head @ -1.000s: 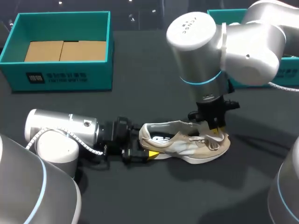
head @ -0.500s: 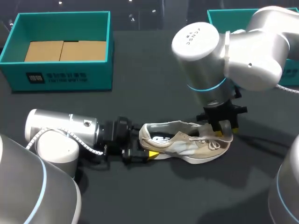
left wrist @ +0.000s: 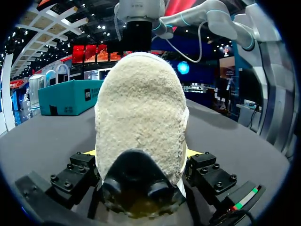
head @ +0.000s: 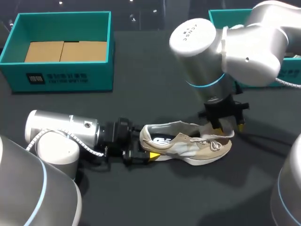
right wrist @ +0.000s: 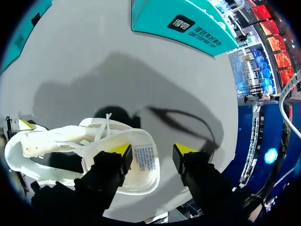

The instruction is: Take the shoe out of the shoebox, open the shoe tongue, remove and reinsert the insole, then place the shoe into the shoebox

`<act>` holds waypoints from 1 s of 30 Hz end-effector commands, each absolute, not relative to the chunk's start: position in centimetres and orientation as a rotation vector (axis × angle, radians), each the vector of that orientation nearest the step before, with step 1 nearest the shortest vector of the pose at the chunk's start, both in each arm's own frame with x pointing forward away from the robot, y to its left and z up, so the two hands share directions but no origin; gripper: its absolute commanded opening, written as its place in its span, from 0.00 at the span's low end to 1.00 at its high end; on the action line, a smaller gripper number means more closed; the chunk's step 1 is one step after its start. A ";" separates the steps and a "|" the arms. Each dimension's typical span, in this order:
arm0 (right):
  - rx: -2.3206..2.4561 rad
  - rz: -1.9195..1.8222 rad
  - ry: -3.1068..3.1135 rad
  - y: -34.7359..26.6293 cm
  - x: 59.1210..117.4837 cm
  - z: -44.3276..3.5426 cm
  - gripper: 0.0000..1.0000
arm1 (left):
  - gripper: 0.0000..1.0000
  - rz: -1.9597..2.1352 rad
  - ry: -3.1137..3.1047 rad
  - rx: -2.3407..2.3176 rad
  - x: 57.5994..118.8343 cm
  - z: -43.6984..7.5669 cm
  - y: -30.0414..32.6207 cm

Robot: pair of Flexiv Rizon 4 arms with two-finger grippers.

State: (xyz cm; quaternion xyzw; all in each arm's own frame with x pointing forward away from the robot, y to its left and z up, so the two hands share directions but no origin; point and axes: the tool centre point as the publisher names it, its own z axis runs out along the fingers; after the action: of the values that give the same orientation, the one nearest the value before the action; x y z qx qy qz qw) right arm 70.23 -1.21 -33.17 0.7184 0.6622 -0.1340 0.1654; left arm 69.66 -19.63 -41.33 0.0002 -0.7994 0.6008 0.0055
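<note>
At the left end of the table (head: 141, 197) stands the teal shoebox (head: 61, 77), open, with only a brown cardboard sheet (head: 63, 51) inside; the shoe is not in it. Its front wall carries a black square mark and a line of print, which I do not read out.

Next comes the left arm (head: 61, 129), lying low along the table. In its wrist view, its jaws are closed on the heel (left wrist: 138, 122) of the shoe, one finger at each side.

The shoe (head: 188, 146) lies on its sole, well apart from the shoebox. Its long axis runs left to right, with the heel toward the left arm and the toe toward the right.

Over the toe end hangs the right arm (head: 225, 47), pointing down. Its jaws are open. The tongue (right wrist: 141, 165), folded forward over the laces, lies between the fingers; one yellow tip (right wrist: 120, 149) seems to touch it and the other stands apart. A small sewn label (right wrist: 144, 157) shows on the tongue, too small to read.

I judge that the tongue is the next target. The mouth of the shoe lies heelward of the right jaws, along the long axis. The right arm is free, while the left holds the shoe.

At the far right stands a second teal box (right wrist: 155, 14) with similar print.
</note>
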 end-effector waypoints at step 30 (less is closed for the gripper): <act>0.884 0.200 2.810 12.9 66.5 -20.1 0.00 | 0.00 1.881 -2.504 0.001 69.6 -41.3 -19.5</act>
State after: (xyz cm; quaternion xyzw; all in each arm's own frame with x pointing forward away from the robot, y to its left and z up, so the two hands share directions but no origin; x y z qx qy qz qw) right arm 66.58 14.47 -19.85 0.4039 0.9043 -0.0198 0.1365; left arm 69.66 -19.62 -41.35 0.0001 -0.7993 0.6008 0.0056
